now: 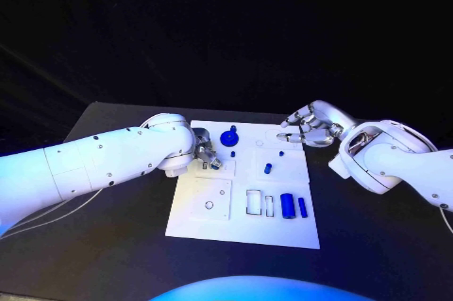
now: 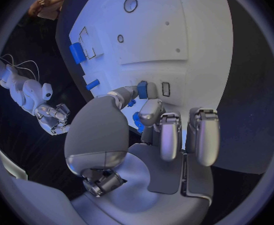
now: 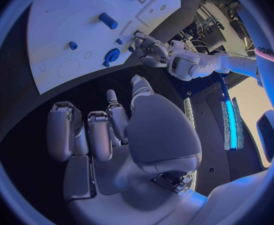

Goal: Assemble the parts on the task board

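The board [image 1: 198, 222] is plain white, lying on a black tabletop [image 1: 113, 255]. The parts on it are blue: a round disc [image 1: 230, 139], a small peg [image 1: 268, 169], a thick cylinder [image 1: 287, 206] and a thin bar [image 1: 302, 207]. Both arms are white, with a silver left hand [image 1: 207, 158] and right hand [image 1: 309, 129].

So it's a black table [image 1: 113, 229], matte and dark, and pretty much the one thing sitting directly on it is the white task board [image 1: 198, 226], flat in the middle and running lengthwise away from the robot. A thin pale cable [image 1: 57, 209] trails over the table's left side, though I can't tell if it's actually touching the surface.
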